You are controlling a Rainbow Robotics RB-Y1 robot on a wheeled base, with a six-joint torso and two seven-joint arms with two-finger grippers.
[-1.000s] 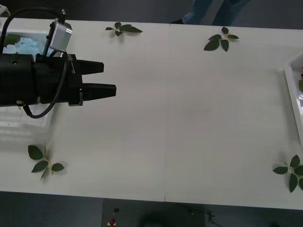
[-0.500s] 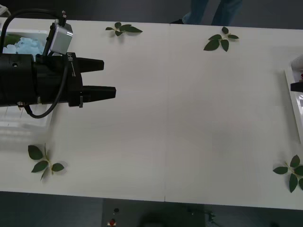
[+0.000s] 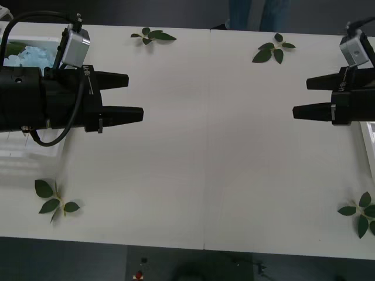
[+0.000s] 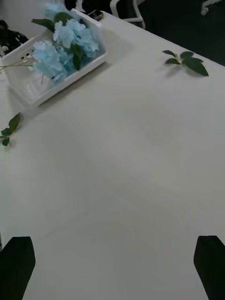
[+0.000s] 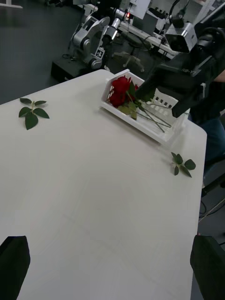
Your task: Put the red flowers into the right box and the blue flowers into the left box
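The blue flowers [image 3: 26, 55] lie in the left box [image 3: 29, 155] at the table's far left; the right wrist view has those pale blooms [image 4: 65, 47] heaped in the white tray [image 4: 51, 89]. The red flowers [image 5: 121, 90] rest in the right box [image 5: 154, 133], whose rim [image 3: 368, 137] edges the table's right side. My left gripper [image 3: 132, 96] hovers open and empty just right of the left box. My right gripper [image 3: 302, 98] is open and empty just left of the right box, and its arm [image 5: 187, 70] reaches over that box.
Flowerless leaf sprigs lie at the table's back left [image 3: 152, 35], back right [image 3: 274, 48], front left [image 3: 54, 199] and front right [image 3: 360, 213]. The wide white tabletop [image 3: 205, 146] stretches between the two grippers. A person's legs stand behind the far edge.
My right gripper has come in from the right edge and now points left over the table. The left gripper has held still.
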